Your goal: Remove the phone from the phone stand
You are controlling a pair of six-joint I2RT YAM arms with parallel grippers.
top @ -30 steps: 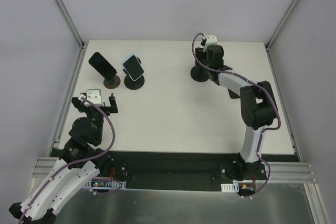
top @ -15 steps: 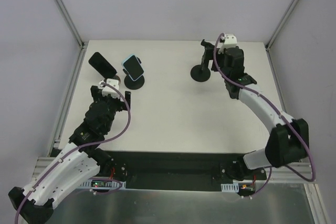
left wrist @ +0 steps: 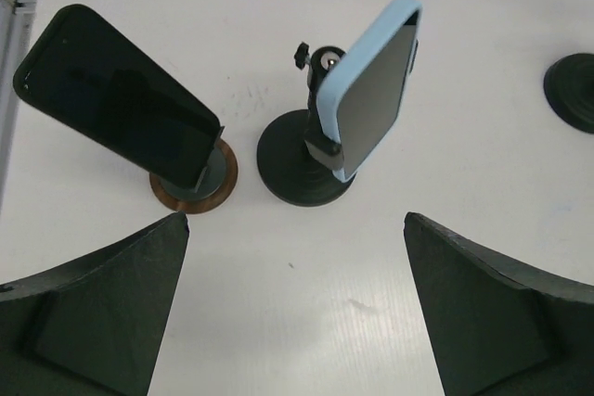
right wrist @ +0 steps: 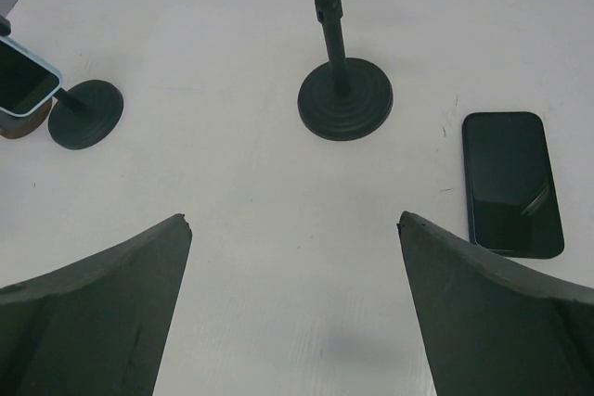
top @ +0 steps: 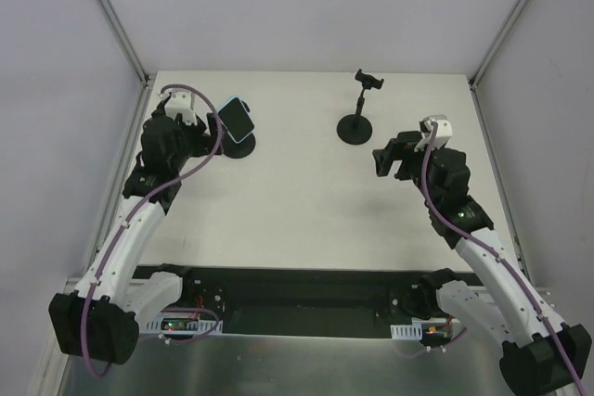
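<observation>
A black phone [left wrist: 116, 104] leans on a round wooden stand [left wrist: 195, 183]. A phone in a light-blue case [left wrist: 371, 90] is clamped on a black stand [left wrist: 302, 169]; it also shows in the top view [top: 237, 118]. My left gripper [left wrist: 295, 224] is open and empty, just short of both stands; in the top view [top: 202, 132] it covers the black phone. A third stand [top: 357, 127] has an empty clamp [top: 369, 78]. A dark phone [right wrist: 512, 183] lies flat to its right. My right gripper [right wrist: 294, 220] is open and empty, short of that stand.
Metal frame posts and white walls close in the table [top: 306, 220] at the back and both sides. The empty stand's base [left wrist: 571, 90] shows at the right edge of the left wrist view. The flat phone barely shows in the top view.
My left arm has moved forward, up to the two phones. My right gripper has drawn back from the empty stand's clamp toward the near right.
</observation>
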